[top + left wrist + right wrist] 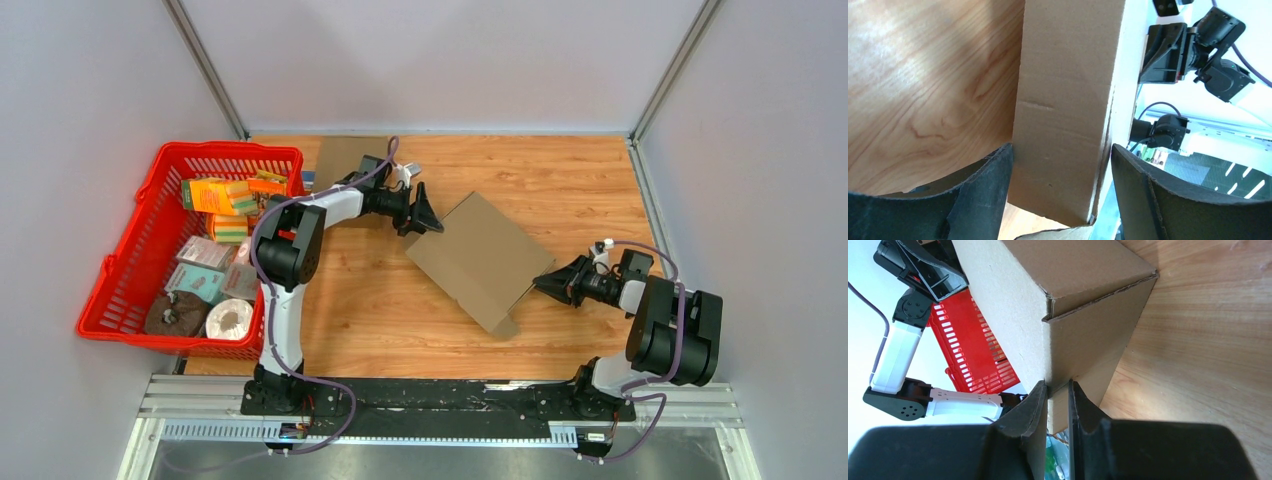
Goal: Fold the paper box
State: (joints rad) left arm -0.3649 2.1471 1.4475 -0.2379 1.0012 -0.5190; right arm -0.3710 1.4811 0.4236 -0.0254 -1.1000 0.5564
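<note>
The right gripper (1058,400) is pressed nearly together, its two black fingers (1030,415) pinching a thin wall of the brown corrugated cardboard box (1083,335) at that wall's edge. The left gripper (1060,197) stands spread wide, one dark finger on each side of the box's narrow far end and close against it; whether they press on it cannot be told. From above, the box lies slantwise between the two grippers near the middle of the light wooden tabletop (570,180), the left arm at its upper left corner and the right arm at its lower right side. Behind the left arm lies a flat brown cardboard sheet (345,155). At the table's left edge sits a red plastic mesh basket (128,265) holding sponges, packets and a white roll.
</note>
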